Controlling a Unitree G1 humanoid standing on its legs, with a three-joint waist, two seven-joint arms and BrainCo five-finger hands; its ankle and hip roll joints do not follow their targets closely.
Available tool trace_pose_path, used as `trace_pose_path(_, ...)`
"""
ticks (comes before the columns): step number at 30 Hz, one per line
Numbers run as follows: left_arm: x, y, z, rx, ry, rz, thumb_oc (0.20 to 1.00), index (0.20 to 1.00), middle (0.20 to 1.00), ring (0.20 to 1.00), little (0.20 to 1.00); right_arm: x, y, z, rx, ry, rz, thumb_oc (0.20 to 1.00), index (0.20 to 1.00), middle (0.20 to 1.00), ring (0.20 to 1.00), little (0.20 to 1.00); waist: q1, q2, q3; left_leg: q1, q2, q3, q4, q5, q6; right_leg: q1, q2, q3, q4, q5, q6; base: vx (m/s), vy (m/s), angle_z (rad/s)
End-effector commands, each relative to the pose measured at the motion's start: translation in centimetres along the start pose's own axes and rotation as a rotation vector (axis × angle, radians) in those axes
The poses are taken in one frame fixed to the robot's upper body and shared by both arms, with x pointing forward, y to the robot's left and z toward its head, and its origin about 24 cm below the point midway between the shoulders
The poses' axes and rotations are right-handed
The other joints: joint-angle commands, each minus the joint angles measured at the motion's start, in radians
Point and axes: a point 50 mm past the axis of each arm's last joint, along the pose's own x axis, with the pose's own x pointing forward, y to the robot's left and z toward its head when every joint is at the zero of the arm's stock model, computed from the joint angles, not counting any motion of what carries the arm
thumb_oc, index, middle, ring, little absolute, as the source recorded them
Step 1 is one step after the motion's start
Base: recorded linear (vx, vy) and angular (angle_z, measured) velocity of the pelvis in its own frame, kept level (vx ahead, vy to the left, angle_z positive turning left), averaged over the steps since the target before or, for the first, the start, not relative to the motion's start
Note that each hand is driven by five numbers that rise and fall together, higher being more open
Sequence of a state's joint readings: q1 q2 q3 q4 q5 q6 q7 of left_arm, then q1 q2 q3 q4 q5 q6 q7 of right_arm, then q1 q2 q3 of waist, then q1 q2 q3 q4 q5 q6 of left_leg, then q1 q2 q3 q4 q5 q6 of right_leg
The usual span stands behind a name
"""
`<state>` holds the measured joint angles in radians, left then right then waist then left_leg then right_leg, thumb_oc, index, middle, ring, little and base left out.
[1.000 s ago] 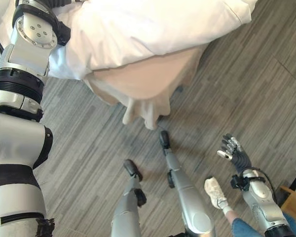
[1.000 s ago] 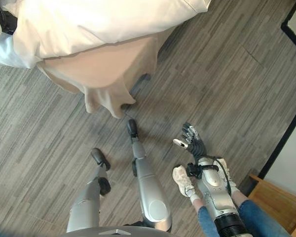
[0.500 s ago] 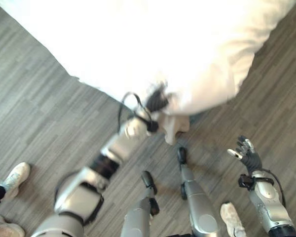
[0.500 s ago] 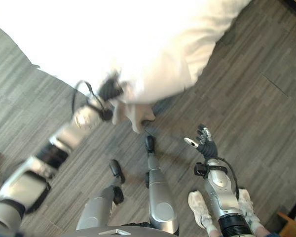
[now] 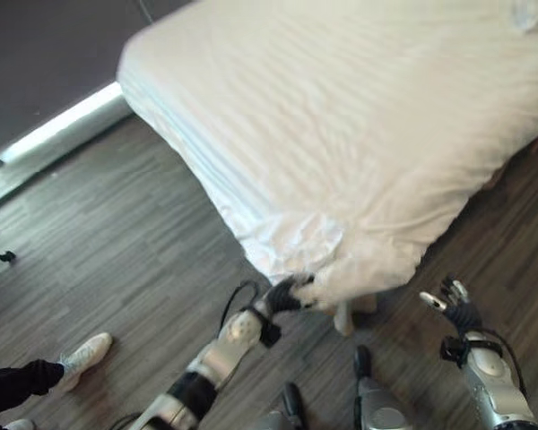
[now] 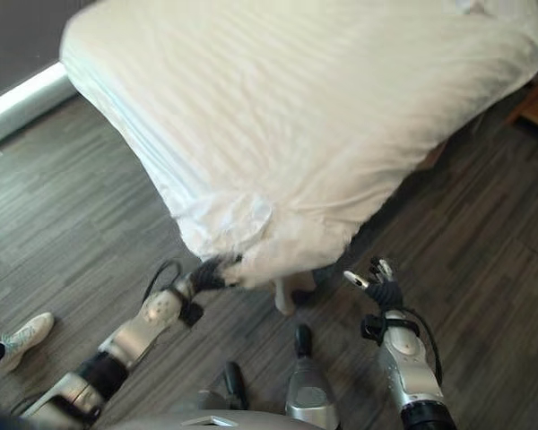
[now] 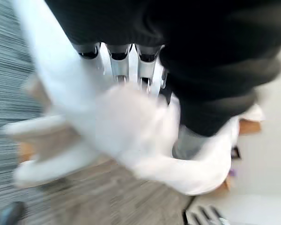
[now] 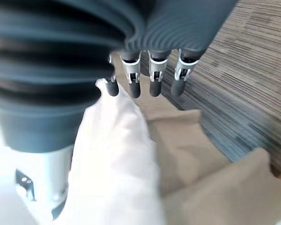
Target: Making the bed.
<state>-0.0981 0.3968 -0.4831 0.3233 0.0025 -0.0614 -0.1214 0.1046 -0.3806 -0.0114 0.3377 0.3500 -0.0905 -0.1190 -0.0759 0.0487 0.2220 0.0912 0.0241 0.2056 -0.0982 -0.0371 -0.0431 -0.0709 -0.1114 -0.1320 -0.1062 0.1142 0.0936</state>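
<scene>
- The bed [image 5: 359,116] takes up most of the head views, covered by a white duvet [image 6: 323,107] that hangs over the near corner.
- Left robot hand [image 5: 287,294] is right at that near corner, down at the lower edge of the duvet where the cloth bunches up.
- In the left wrist view its fingers [image 7: 119,65] go into a wad of white cloth [image 7: 131,131] and the tips are buried in it, so I honestly can't tell if it's clamped on or just resting there.
- Right robot hand [image 5: 453,305] hangs off to the right over the wood floor [image 5: 117,242], near the corner but clear of the duvet, holding nothing.
- Its fingers [image 8: 152,77] look loose and fairly straight in the right wrist view, so it's relaxed, not clenched.
- Under the duvet corner a beige bed skirt [image 8: 187,140] shows, hanging down to the floor next to the white cloth.
- A person's shoe [image 5: 82,354] and dark trouser leg [image 5: 13,385] are on the floor at lower left, well away from the bed.
</scene>
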Motion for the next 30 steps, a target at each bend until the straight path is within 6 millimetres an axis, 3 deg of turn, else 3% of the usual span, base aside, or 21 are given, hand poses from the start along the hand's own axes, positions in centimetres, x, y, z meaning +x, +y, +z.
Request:
trace_pose_path(1, -3.3, 2.4, -3.0, -0.061, 0.082, 0.086, 1.0, 1.0, 1.0, 1.0, 1.0, -0.1, -3.4, 1.2, -0.028, -0.059, -0.11, 1.0, 1.0, 1.0, 1.0, 1.0, 0.039, -0.016, -0.019, -0.072, 0.04, -0.109, 0.011, 0.072, -0.024, 0.088, -0.092, -0.041, 0.07, -0.067, 0.095, 0.04, -0.007, -0.01)
trace_pose_path(2, -3.5, 2.4, -3.1, -0.063, 0.086, 0.086, 1.0, 1.0, 1.0, 1.0, 1.0, -0.1, -3.3, 1.1, -0.029, -0.056, -0.107, 1.0, 1.0, 1.0, 1.0, 1.0, 0.038, -0.017, -0.019, -0.068, 0.04, -0.109, 0.011, 0.071, -0.024, 0.092, -0.092, -0.041, 0.069, -0.068, 0.095, 0.09, -0.011, -0.2)
trace_pose_path(4, -9.0, 3.9, -6.3, -0.185, 0.191, 0.197, 1.0, 1.0, 1.0, 1.0, 1.0, -1.2, -7.7, 0.1, -0.06, 0.008, -0.25, 1.0, 1.0, 1.0, 1.0, 1.0, 0.066, -0.023, -0.049, -0.044, 0.041, -0.114, 0.011, 0.069, -0.019, 0.127, -0.092, -0.058, 0.065, -0.069, 0.096, 0.08, 0.0, 0.07)
trace_pose_path(5, -10.2, 4.2, -6.9, -0.215, 0.212, 0.21, 1.0, 1.0, 1.0, 1.0, 1.0, -1.6, -9.1, -0.3, -0.072, 0.037, -0.291, 1.0, 1.0, 1.0, 1.0, 1.0, 0.071, -0.024, -0.055, -0.034, 0.042, -0.118, 0.011, 0.06, -0.022, 0.137, -0.09, -0.062, 0.064, -0.079, 0.098, 0.05, 0.007, 0.24)
trace_pose_path(6, -10.3, 4.2, -6.9, -0.217, 0.213, 0.21, 1.0, 1.0, 1.0, 1.0, 1.0, -1.6, -9.1, -0.3, -0.073, 0.038, -0.29, 1.0, 1.0, 1.0, 1.0, 1.0, 0.07, -0.024, -0.055, -0.033, 0.042, -0.119, 0.011, 0.059, -0.022, 0.139, -0.09, -0.062, 0.064, -0.079, 0.098, 0.07, 0.002, 0.07)
trace_pose_path(7, -11.9, 4.8, -7.1, -0.269, 0.212, 0.228, 1.0, 1.0, 1.0, 1.0, 1.0, -1.7, -10.1, 0.1, -0.075, 0.032, -0.322, 1.0, 1.0, 1.0, 1.0, 1.0, 0.076, -0.028, -0.065, -0.024, 0.044, -0.12, 0.011, 0.055, -0.022, 0.151, -0.089, -0.063, 0.062, -0.079, 0.099, 0.03, -0.004, 0.07)
trace_pose_path(11, -13.2, 5.9, -6.3, -0.415, 0.135, 0.251, 1.0, 1.0, 1.0, 1.0, 1.0, -2.0, -12.2, 1.4, -0.026, -0.021, -0.38, 1.0, 1.0, 1.0, 1.0, 1.0, 0.083, -0.036, -0.076, -0.018, 0.044, -0.128, 0.011, 0.053, -0.022, 0.162, -0.087, -0.062, 0.055, -0.074, 0.1, 0.03, 0.006, 0.02)
trace_pose_path(14, -12.9, 6.4, -4.0, -0.538, -0.009, 0.219, 1.0, 1.0, 1.0, 1.0, 1.0, -1.4, -12.7, 3.8, 0.034, -0.128, -0.374, 1.0, 1.0, 1.0, 1.0, 1.0, 0.089, -0.046, -0.081, -0.024, 0.043, -0.146, 0.011, 0.056, -0.025, 0.164, -0.084, -0.067, 0.042, -0.07, 0.101, 0.0, -0.004, 0.03)
trace_pose_path(15, -12.3, 6.5, -2.8, -0.615, -0.088, 0.187, 1.0, 1.0, 1.0, 1.0, 1.0, -0.7, -12.2, 5.4, 0.102, -0.207, -0.34, 1.0, 1.0, 1.0, 1.0, 1.0, 0.096, -0.057, -0.08, -0.031, 0.045, -0.153, 0.011, 0.059, -0.027, 0.161, -0.083, -0.07, 0.042, -0.07, 0.099, -0.02, -0.013, 0.04)
trace_pose_path(18, -11.4, 6.4, -1.7, -0.723, -0.181, 0.172, 1.0, 1.0, 1.0, 1.0, 1.0, 0.4, -10.2, 6.8, 0.185, -0.28, -0.238, 1.0, 1.0, 1.0, 1.0, 1.0, 0.107, -0.07, -0.072, -0.042, 0.048, -0.162, 0.011, 0.064, -0.028, 0.152, -0.081, -0.07, 0.043, -0.068, 0.097, -0.02, -0.013, 0.0)
trace_pose_path(20, -11.1, 8.3, 0.6, -0.743, -0.373, 0.307, 1.0, 1.0, 1.0, 1.0, 1.0, 1.1, -3.5, 10.8, 0.2, -0.44, 0.113, 1.0, 1.0, 1.0, 1.0, 1.0, 0.133, -0.099, -0.041, -0.067, 0.057, -0.172, 0.011, 0.077, -0.034, 0.136, -0.073, -0.079, 0.041, -0.065, 0.091, -0.1, -0.079, 0.0)
trace_pose_path(21, -11.1, 9.9, 1.7, -0.768, -0.49, 0.42, 1.0, 1.0, 1.0, 1.0, 1.0, 1.0, -0.2, 12.4, 0.19, -0.483, 0.28, 0.2, 0.2, 0.2, 0.2, 0.2, 0.15, -0.109, -0.032, -0.085, 0.057, -0.184, 0.011, 0.084, -0.037, 0.129, -0.07, -0.089, 0.033, -0.061, 0.088, -0.08, -0.068, 0.07)
trace_pose_path(24, -11.0, 10.6, 2.4, -0.751, -0.552, 0.5, 1.0, 1.0, 1.0, 1.0, 1.0, 0.6, 2.4, 13.3, 0.231, -0.513, 0.419, 0.2, 0.2, 0.2, 0.2, 0.2, 0.163, -0.112, -0.029, -0.104, 0.058, -0.195, 0.011, 0.093, -0.04, 0.119, -0.068, -0.098, 0.025, -0.056, 0.085, -0.02, -0.022, 0.2)
trace_pose_path(25, -11.0, 10.6, 2.4, -0.751, -0.552, 0.502, 1.0, 1.0, 1.0, 1.0, 1.0, 0.6, 2.4, 13.3, 0.231, -0.513, 0.42, 0.2, 0.2, 0.2, 0.2, 0.2, 0.161, -0.112, -0.029, -0.104, 0.059, -0.195, 0.011, 0.093, -0.04, 0.119, -0.068, -0.098, 0.025, -0.057, 0.085, 0.0, -0.027, 0.23)
trace_pose_path(27, -11.0, 11.4, 3.3, -0.654, -0.589, 0.643, 1.0, 1.0, 1.0, 1.0, 1.0, 0.8, 6.7, 13.2, 0.153, -0.474, 0.606, 0.2, 0.2, 0.2, 0.2, 0.2, 0.196, -0.111, -0.023, -0.129, 0.061, -0.21, 0.011, 0.103, -0.049, 0.111, -0.064, -0.116, 0.019, -0.06, 0.08, -0.02, -0.021, 0.21)
trace_pose_path(30, -10.3, 11.4, 3.0, -0.712, -0.592, 0.712, 1.0, 1.0, 1.0, 1.0, 1.0, 1.1, 8.6, 12.6, 0.076, -0.434, 0.662, 0.2, 0.2, 0.2, 0.2, 0.2, 0.209, -0.108, -0.017, -0.146, 0.062, -0.218, 0.011, 0.11, -0.054, 0.106, -0.065, -0.125, 0.019, -0.06, 0.078, -0.04, -0.011, 0.1)
